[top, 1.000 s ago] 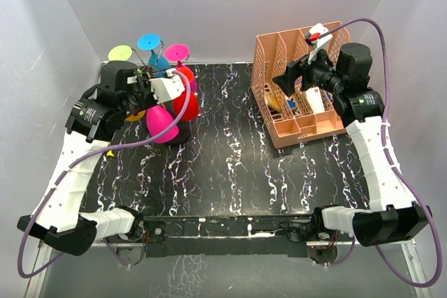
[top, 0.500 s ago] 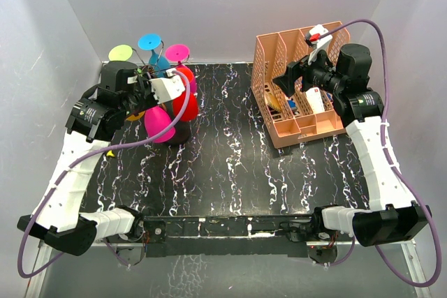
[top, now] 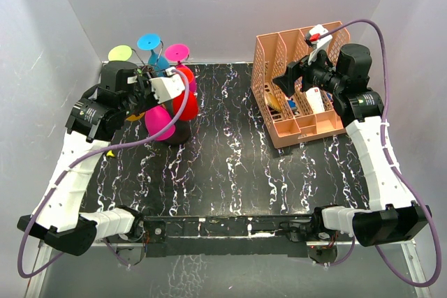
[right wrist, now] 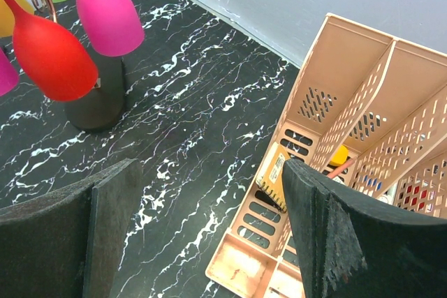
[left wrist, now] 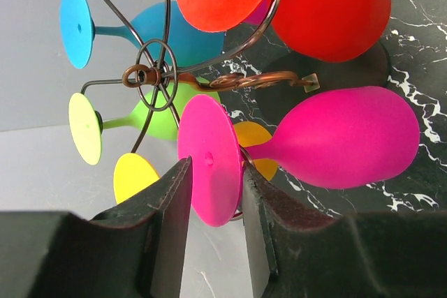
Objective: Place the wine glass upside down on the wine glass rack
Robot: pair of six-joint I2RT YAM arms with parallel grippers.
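The wine glass is magenta (top: 159,122); its bowl (left wrist: 342,137) points down towards the table and its round foot (left wrist: 209,158) sits between my left fingers. My left gripper (left wrist: 215,186) is opening around that foot, right beside the wire arms of the wine glass rack (left wrist: 155,75). A thin wire shows behind the foot; I cannot tell whether the foot rests on it. The rack's black disc base (top: 178,134) stands at the table's back left. My right gripper (right wrist: 209,193) is open and empty, high over the table near the organizer.
Other glasses hang upside down on the rack: red (left wrist: 328,5), blue (left wrist: 77,17), green (left wrist: 85,129), yellow (left wrist: 133,176) and another pink one (right wrist: 108,8). A peach slotted organizer (top: 293,123) holding stationery stands at the back right. Grey walls close in the back and sides.
The magenta glass has shifted a little left and back with my left gripper, closer in to the rack. The right arm has not moved.
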